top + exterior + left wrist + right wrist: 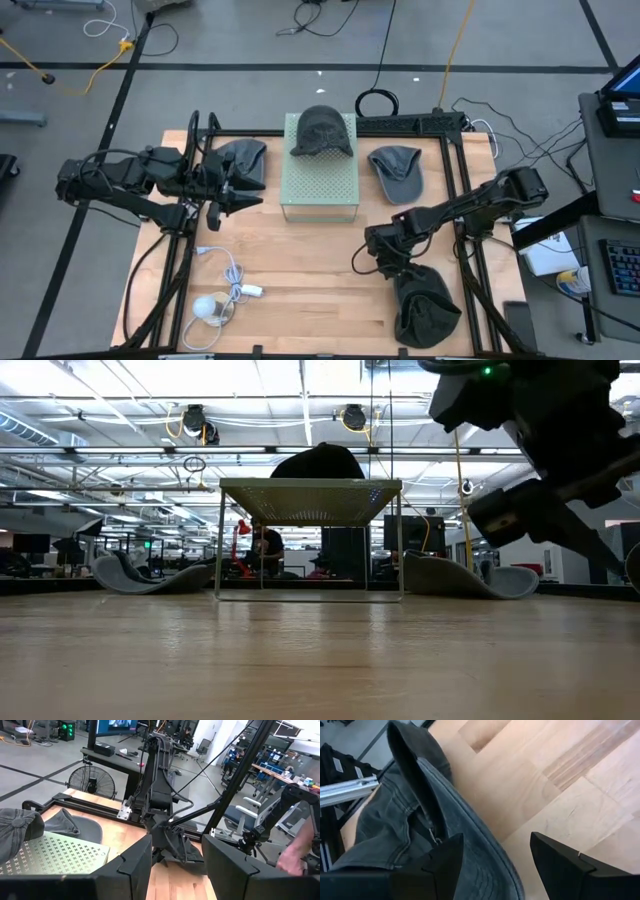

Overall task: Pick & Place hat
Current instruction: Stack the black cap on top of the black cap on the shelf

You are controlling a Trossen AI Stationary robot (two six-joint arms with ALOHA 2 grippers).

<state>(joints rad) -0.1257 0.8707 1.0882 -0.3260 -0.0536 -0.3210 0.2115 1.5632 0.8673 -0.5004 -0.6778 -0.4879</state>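
right gripper jaws partly open, holding nothing, over dark hat at table's right edge (lining up a grab, I'd guess) | left gripper open too, waiting by left edge

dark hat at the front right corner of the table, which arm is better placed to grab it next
Right. The right gripper hangs open just beside the dark hat, whose brim already sits between its fingers in the wrist view. The left gripper is across the table, beyond the green stand.
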